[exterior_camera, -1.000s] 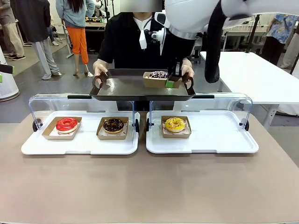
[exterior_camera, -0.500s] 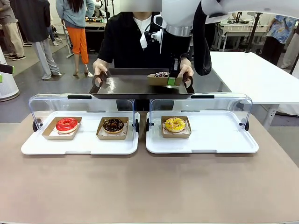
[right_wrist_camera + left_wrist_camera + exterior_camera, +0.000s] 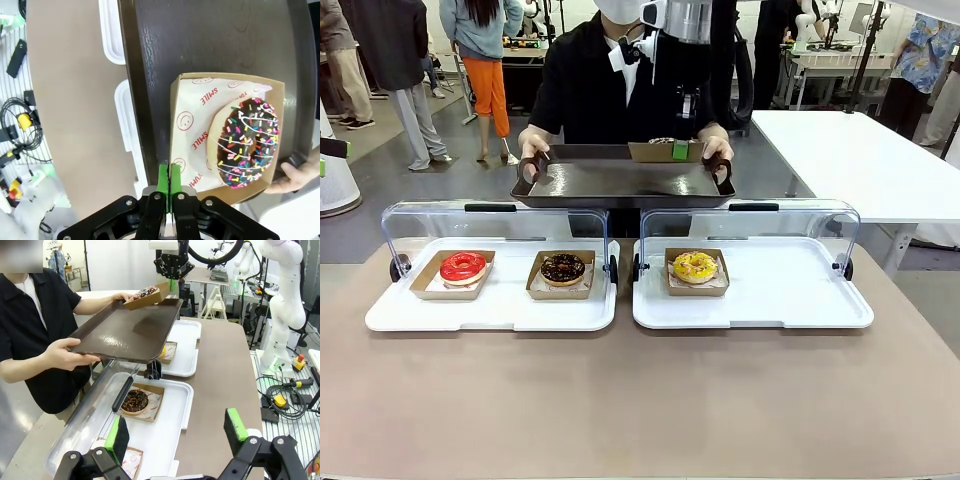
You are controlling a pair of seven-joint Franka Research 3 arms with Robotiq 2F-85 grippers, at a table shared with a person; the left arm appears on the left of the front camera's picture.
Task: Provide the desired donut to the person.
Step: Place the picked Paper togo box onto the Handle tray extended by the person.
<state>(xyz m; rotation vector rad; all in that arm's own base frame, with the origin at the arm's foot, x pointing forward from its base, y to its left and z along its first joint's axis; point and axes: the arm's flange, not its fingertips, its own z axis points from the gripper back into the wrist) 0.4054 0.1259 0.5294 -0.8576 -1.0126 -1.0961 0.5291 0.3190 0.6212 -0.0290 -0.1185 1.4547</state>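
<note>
The person (image 3: 610,80) in a black top holds a dark brown tray (image 3: 610,185) in both hands across the table. A chocolate donut with coloured sprinkles (image 3: 248,142) lies in a cardboard box (image 3: 200,115) at the tray's far right corner. My right gripper (image 3: 166,181) is shut on the box's edge, green pads pinching the cardboard. In the left wrist view the box (image 3: 147,294) sits tilted over the tray (image 3: 130,330), under the right gripper (image 3: 171,272). My left gripper (image 3: 176,432) is open off to the left of the white trays, holding nothing.
Two white trays (image 3: 760,300) with raised clear lids sit on the brown table. They hold a red donut (image 3: 463,267), a chocolate donut (image 3: 563,268) and a yellow donut (image 3: 695,266), each in a box. A white table (image 3: 850,150) stands at the right.
My right arm has swung up and back, carrying the sprinkled donut's box from mid-tray toward the tray's far right edge. The person's tray has hardly moved.
</note>
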